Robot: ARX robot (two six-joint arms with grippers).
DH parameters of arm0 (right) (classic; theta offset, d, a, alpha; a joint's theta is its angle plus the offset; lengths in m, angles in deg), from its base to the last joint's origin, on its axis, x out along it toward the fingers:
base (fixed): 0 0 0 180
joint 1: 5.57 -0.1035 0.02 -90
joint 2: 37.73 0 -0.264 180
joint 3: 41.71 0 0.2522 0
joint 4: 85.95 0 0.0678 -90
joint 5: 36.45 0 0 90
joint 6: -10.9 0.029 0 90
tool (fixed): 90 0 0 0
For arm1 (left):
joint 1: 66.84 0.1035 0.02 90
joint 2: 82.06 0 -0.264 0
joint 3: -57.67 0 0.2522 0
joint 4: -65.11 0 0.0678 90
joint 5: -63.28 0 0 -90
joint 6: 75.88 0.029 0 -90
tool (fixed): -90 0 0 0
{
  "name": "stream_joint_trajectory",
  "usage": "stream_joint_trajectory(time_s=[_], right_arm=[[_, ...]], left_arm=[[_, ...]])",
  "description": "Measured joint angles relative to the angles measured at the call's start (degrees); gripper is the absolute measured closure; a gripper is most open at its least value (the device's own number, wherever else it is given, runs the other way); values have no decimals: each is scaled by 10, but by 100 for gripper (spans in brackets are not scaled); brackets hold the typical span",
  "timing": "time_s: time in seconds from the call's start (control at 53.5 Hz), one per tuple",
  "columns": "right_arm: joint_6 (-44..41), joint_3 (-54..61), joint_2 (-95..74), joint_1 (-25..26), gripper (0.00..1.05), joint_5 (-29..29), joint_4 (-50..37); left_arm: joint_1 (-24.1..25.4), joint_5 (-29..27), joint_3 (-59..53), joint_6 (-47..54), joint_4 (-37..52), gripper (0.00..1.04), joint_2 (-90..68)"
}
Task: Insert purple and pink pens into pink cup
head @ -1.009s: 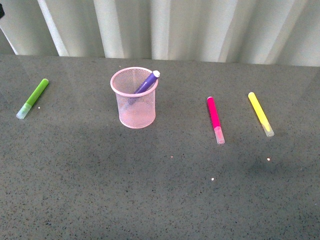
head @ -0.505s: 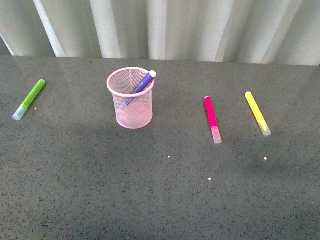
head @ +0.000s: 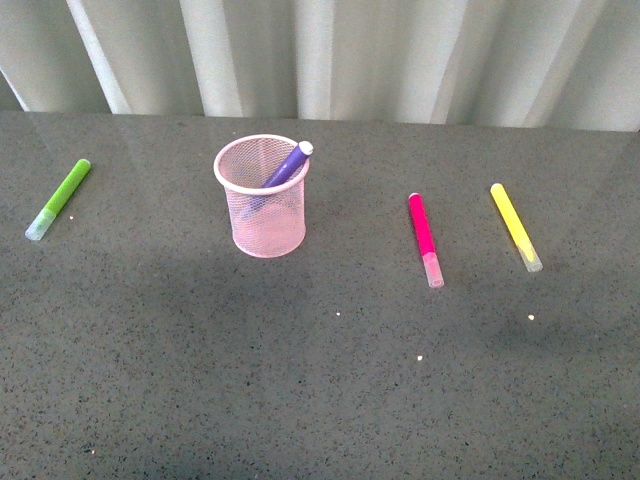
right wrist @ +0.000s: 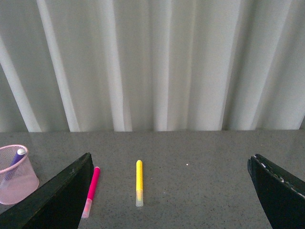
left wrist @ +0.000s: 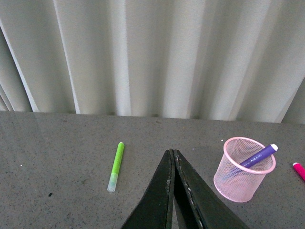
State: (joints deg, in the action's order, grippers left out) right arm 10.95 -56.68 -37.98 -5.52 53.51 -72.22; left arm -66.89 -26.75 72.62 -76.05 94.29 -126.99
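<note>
The pink cup [head: 261, 198] stands upright on the grey table, left of centre in the front view. The purple pen [head: 283, 167] leans inside it, its pale end sticking over the rim. Flat on the table to the cup's right lies the pink pen [head: 424, 238], cap toward me. Neither arm shows in the front view. My left gripper [left wrist: 172, 153] is shut with nothing in it, hovering short of the pink cup [left wrist: 243, 169] and purple pen [left wrist: 257, 156]. My right gripper [right wrist: 171, 164] is open wide and empty; the pink pen [right wrist: 91, 190] lies beside one finger [right wrist: 62, 195].
A lime-green marker [head: 59, 198] lies at the far left, and a yellow marker [head: 515, 226] lies right of the pink pen. Pale curtains hang behind the table's far edge. The grey tabletop [head: 320, 380] stretches toward me.
The whole front view has shifted slightly left since a second ago. The pens and cup keep their places relative to each other.
</note>
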Motion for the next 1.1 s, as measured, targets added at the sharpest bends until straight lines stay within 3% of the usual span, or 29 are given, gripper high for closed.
stream_joint_trajectory(time_s=[0.617, 1.103], right_arm=[[0, 0, 0, 0, 7, 0, 0], [0, 0, 0, 0, 7, 0, 0]], left_arm=[[0, 0, -6, 0, -208, 101, 229], [0, 0, -6, 0, -296, 101, 318]])
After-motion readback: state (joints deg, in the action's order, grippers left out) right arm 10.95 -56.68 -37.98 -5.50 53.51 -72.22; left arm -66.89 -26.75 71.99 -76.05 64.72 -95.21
